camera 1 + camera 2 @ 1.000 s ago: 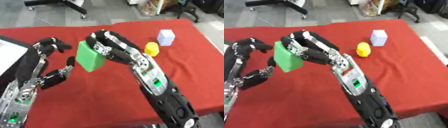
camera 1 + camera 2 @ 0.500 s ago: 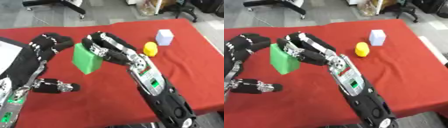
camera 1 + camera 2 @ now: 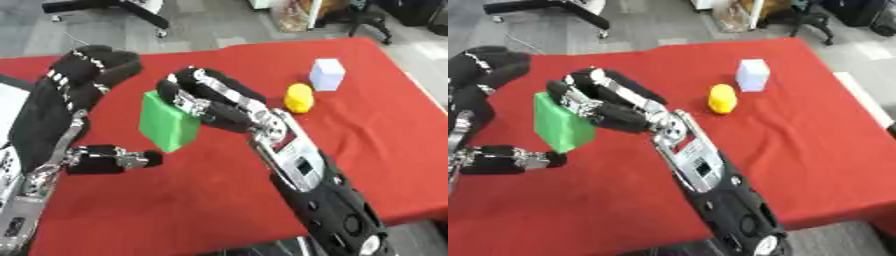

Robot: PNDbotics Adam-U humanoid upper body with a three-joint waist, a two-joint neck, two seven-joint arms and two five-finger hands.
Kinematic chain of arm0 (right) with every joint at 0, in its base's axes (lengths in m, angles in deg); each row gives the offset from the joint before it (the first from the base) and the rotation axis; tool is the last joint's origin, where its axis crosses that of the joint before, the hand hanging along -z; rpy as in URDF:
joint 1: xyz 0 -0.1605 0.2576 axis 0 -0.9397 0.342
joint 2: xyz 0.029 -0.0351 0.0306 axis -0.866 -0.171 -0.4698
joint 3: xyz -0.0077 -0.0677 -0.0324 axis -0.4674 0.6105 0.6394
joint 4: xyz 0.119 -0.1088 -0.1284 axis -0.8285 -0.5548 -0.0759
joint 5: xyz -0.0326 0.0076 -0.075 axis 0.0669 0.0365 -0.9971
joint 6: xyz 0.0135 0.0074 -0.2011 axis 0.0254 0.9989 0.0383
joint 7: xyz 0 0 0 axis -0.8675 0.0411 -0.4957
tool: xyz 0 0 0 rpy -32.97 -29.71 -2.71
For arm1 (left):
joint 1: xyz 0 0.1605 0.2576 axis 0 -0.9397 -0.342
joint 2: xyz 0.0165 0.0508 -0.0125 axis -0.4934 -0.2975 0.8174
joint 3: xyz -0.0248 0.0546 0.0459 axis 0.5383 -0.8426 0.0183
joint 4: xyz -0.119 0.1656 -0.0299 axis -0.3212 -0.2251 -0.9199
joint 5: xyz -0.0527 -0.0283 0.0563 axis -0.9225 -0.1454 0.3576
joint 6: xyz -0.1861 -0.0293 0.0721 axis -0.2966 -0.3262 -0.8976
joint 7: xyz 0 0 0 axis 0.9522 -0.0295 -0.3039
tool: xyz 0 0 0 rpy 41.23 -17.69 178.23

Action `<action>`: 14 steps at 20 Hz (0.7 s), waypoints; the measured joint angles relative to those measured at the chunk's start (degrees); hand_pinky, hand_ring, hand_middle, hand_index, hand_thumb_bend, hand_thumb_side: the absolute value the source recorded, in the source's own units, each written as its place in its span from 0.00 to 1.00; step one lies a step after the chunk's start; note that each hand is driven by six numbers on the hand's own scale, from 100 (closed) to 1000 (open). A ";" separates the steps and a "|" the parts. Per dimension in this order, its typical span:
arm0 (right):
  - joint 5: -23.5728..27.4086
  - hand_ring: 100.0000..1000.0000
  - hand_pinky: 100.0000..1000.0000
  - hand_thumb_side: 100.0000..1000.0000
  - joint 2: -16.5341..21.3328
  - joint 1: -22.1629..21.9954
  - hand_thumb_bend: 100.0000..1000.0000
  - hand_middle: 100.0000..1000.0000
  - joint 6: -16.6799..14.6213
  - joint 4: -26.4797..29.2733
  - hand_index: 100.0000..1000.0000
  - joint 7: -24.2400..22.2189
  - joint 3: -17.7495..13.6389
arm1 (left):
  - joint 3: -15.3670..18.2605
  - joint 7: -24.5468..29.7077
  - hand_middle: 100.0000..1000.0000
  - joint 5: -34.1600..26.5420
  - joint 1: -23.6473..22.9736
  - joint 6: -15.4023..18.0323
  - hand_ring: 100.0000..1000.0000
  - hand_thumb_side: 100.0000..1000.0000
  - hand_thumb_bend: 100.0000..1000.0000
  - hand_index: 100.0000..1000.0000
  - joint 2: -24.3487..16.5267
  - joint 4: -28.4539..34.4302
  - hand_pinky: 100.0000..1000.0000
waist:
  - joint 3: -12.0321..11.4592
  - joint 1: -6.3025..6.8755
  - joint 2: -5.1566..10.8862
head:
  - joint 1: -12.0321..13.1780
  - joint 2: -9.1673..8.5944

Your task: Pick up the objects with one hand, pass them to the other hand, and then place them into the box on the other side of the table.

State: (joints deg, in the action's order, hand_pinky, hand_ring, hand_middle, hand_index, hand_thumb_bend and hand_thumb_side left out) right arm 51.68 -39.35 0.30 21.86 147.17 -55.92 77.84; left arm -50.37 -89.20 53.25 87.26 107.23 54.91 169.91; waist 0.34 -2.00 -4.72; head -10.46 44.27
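Green block held in the right hand above the red table (image 3: 376, 130).

The right hand (image 3: 210, 102) curls its fingers around the green block (image 3: 169, 122); the left hand (image 3: 74, 107) spreads thumb and fingers just beside it. A yellow object (image 3: 299, 97) and white box (image 3: 327, 74) lie beyond.

I see the green block (image 3: 170, 124) held upright above the red cloth (slightly tilted), a yellow rounded object (image 3: 299, 97) lying farther right, just beside a pale blue-white cube (image 3: 327, 74).
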 measured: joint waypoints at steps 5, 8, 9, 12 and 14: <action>0.19 0.02 0.74 0.75 -0.01 0.00 0.00 0.04 0.06 0.00 0.15 -0.36 0.34 | -0.06 0.18 0.70 0.07 0.73 -0.27 0.64 0.15 0.88 0.84 0.84 -0.22 0.75 | 0.01 -0.04 0.00 | -0.01 0.00; 0.28 0.02 0.74 0.75 -0.01 0.01 0.00 0.04 0.06 0.00 0.15 -0.66 0.37 | -0.43 0.92 0.68 0.39 0.93 0.07 0.62 0.15 0.85 0.83 0.84 -0.50 0.75 | 0.02 -0.04 0.00 | -0.01 0.00; 0.30 0.02 0.74 0.75 -0.01 0.01 0.00 0.04 0.07 0.00 0.15 -0.73 0.37 | -0.59 1.30 0.68 0.54 0.94 0.29 0.62 0.14 0.83 0.82 0.84 -0.51 0.74 | 0.02 -0.04 0.00 | -0.01 0.00; 0.36 0.02 0.73 0.76 -0.01 0.01 0.00 0.04 0.10 -0.09 0.15 -0.79 0.41 | -0.97 2.42 0.66 0.98 0.94 1.04 0.60 0.13 0.79 0.80 0.84 -0.71 0.73 | 0.02 -0.05 0.00 | -0.01 0.00; 0.48 0.01 0.73 0.76 -0.01 0.01 0.00 0.04 0.16 -0.14 0.15 -0.85 0.54 | -1.08 2.98 0.62 1.12 0.94 1.44 0.58 0.11 0.75 0.77 0.84 -0.81 0.72 | 0.02 -0.06 0.00 | -0.01 0.00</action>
State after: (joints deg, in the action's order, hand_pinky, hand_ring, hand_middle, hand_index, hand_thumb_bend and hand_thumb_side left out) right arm 52.17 -39.36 0.31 22.02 147.03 -56.77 78.37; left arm -51.45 -86.22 54.37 88.20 108.68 55.75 169.10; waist 0.36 -2.06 -4.72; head -10.47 44.27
